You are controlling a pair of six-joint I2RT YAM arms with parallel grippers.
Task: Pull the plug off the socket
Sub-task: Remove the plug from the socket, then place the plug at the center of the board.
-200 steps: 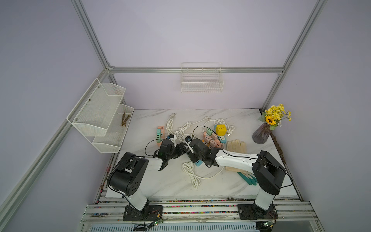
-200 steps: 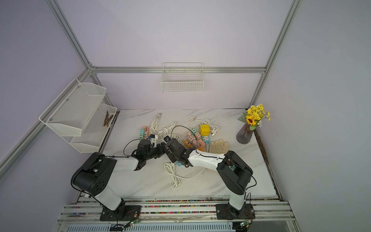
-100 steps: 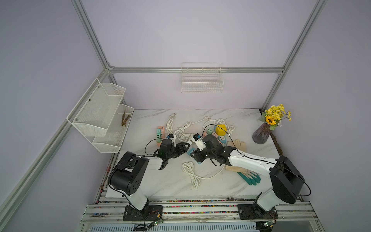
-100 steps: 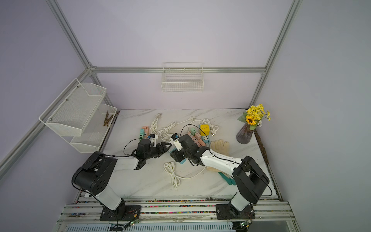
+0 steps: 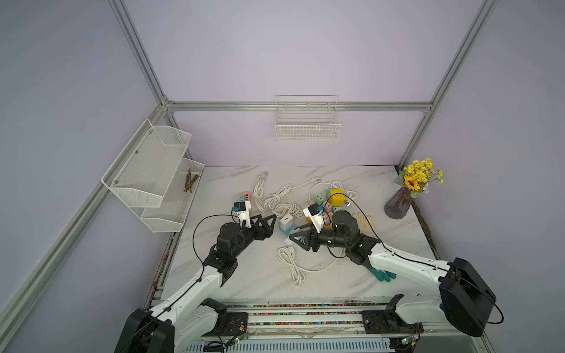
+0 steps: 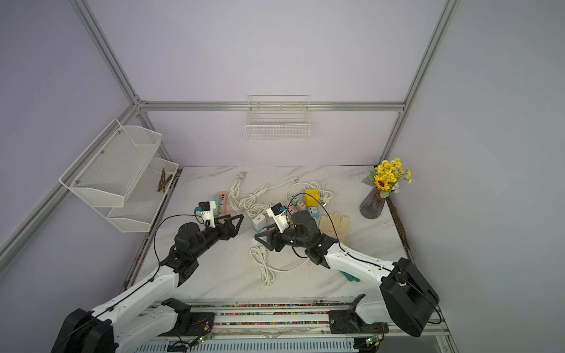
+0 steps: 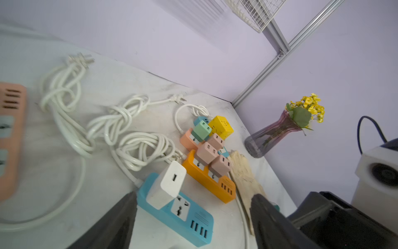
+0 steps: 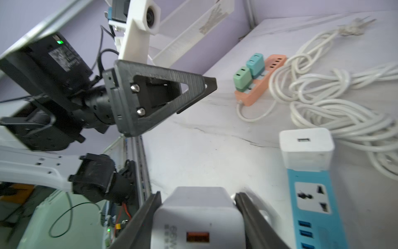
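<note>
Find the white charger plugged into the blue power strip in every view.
In a top view: white charger, centre, beside coiled cables.
In a top view: likewise.
Left wrist: ahead of the open tool.
Right wrist: beyond the gripped white charger.
Landmark: blue power strip underneath.

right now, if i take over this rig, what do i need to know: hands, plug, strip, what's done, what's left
Left hand: open, empty, hovering apart from the blue power strip.
Right hand: shut on the charger with the orange port, held beside the strip.
Strip: lies flat on the table. Its universal socket is empty, and a white charger sits plugged in at one end.
Done: one plug is out of its socket.
Left: probably set the held charger down. I cannot tell whether the white charger must come out too.
</note>
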